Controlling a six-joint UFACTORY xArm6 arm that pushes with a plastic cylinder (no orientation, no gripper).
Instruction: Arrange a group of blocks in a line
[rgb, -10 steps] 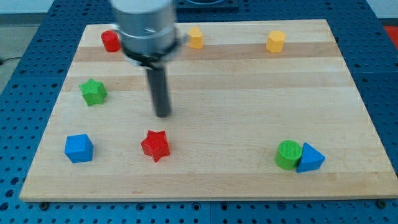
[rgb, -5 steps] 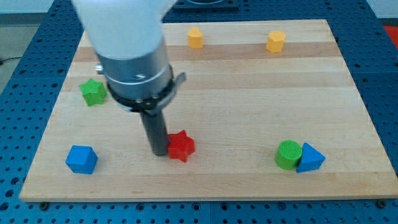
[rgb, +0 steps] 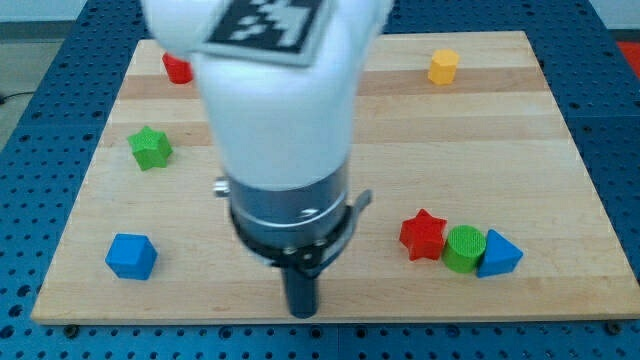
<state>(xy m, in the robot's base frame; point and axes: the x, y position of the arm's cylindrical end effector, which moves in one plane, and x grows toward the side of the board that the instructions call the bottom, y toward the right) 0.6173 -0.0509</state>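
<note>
My tip (rgb: 301, 311) sits at the board's (rgb: 560, 150) bottom edge, no jaws. Red star (rgb: 422, 235), green cylinder (rgb: 463, 248), blue triangle (rgb: 498, 255) touch in a row to its right. Arm body hides the board's top middle.

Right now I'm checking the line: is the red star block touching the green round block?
Touching. The camera view shows the red star block pressed against the green round block, no board between them. My tip is well to their left.
</note>
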